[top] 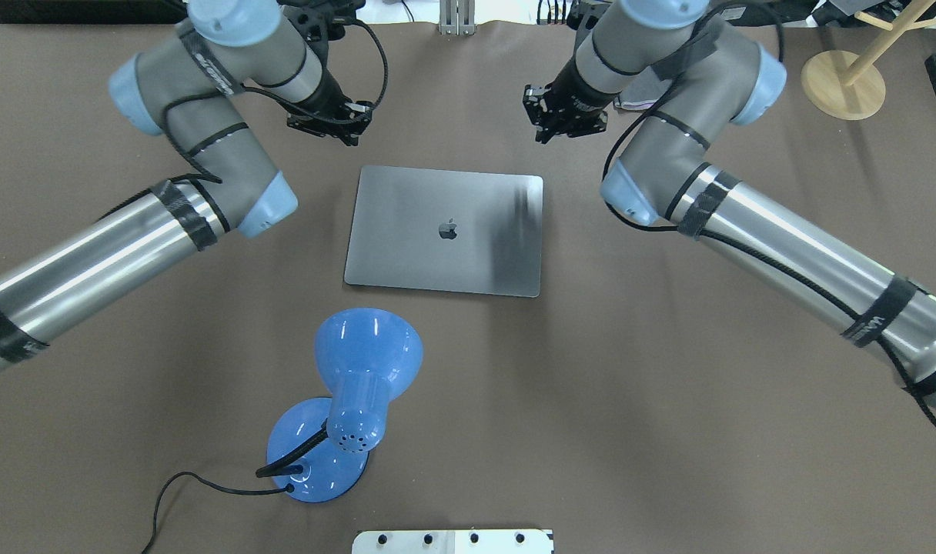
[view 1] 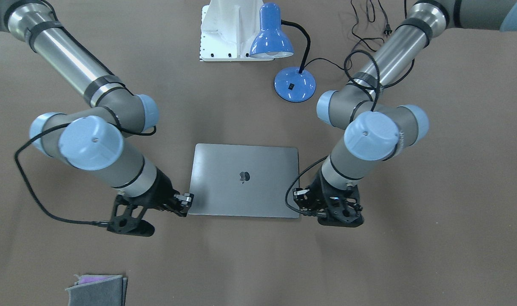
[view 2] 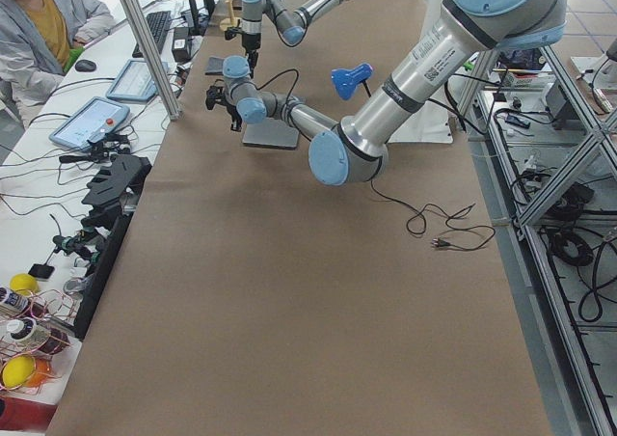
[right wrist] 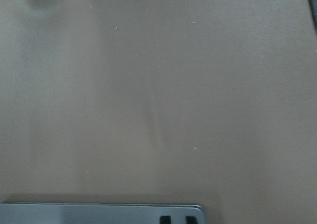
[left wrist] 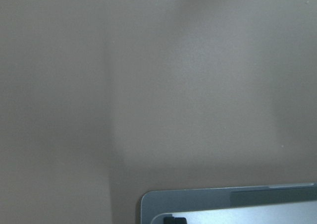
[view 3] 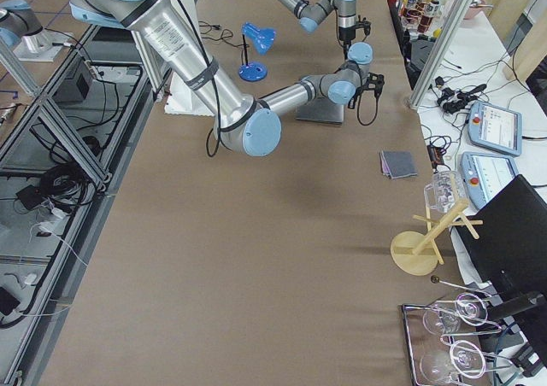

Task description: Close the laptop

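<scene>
The space-grey laptop [view 1: 224, 187] lies flat on the brown table with its lid down and the dark apple logo facing up; it also shows in the overhead view [top: 406, 231]. My right gripper [view 1: 185, 203] hovers at the laptop's far corner on my right, also seen overhead [top: 549, 123]. My left gripper [view 1: 300, 199] hovers at the far corner on my left [top: 352, 127]. Both look shut and hold nothing. Each wrist view shows only a strip of the laptop's edge [left wrist: 228, 204] [right wrist: 99, 214] and bare table.
A blue desk lamp [top: 364, 362] with a black cord stands on my side of the laptop. A white robot base [view 1: 228, 29] is behind it. A folded grey cloth lies at the far edge. A wooden stand [top: 841, 85] is far right.
</scene>
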